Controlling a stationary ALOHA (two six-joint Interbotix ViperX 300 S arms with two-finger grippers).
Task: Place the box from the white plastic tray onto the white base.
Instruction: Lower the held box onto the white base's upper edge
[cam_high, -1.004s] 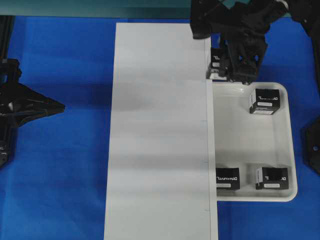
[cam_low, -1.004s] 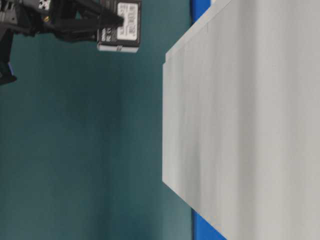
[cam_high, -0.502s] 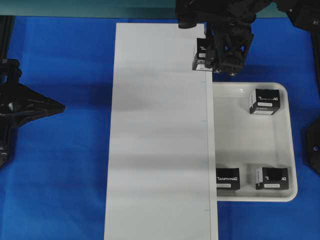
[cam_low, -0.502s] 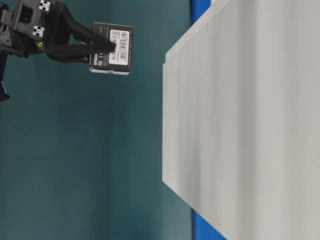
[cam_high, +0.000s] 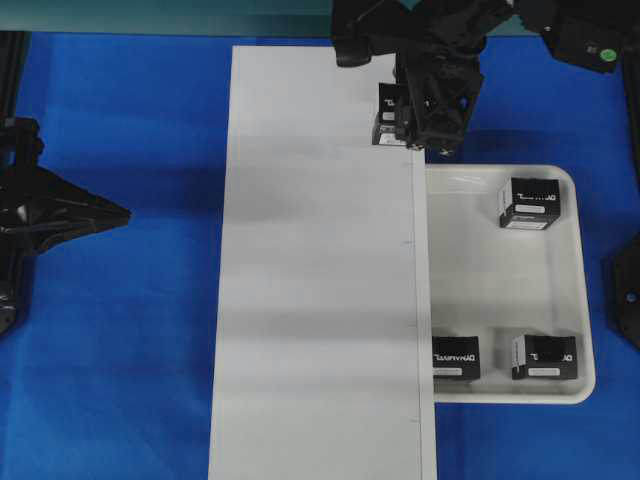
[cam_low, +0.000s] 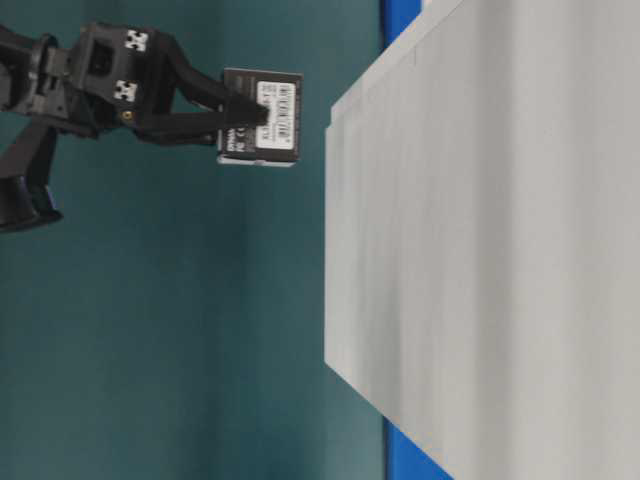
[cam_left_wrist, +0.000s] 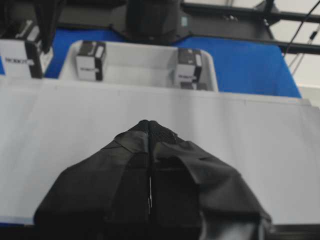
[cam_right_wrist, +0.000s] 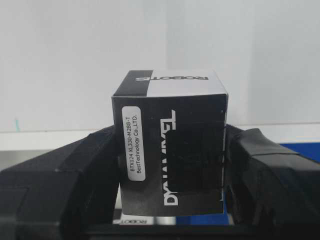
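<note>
**A:** Where was the small black cardboard box (cam_high: 388, 115) when you stopped?

**B:** Your right gripper (cam_high: 425, 110) had its jaws squeezed on it, one on each side. In the overhead view it sat near the top middle of the frame, over the right edge of the long flat white board (cam_high: 320, 300). The table-level view showed it up in the air, not touching the board.

**A:** So what was done?

**B:** You had the box out of the shiny white plastic tray (cam_high: 565, 290). Three other black boxes (cam_high: 530, 203) sat in the tray.

**A:** And what was left?

**B:** I think you had to lower it and let go. Your left gripper (cam_left_wrist: 149, 131) waited at the left, jaws together, holding nothing.
</note>
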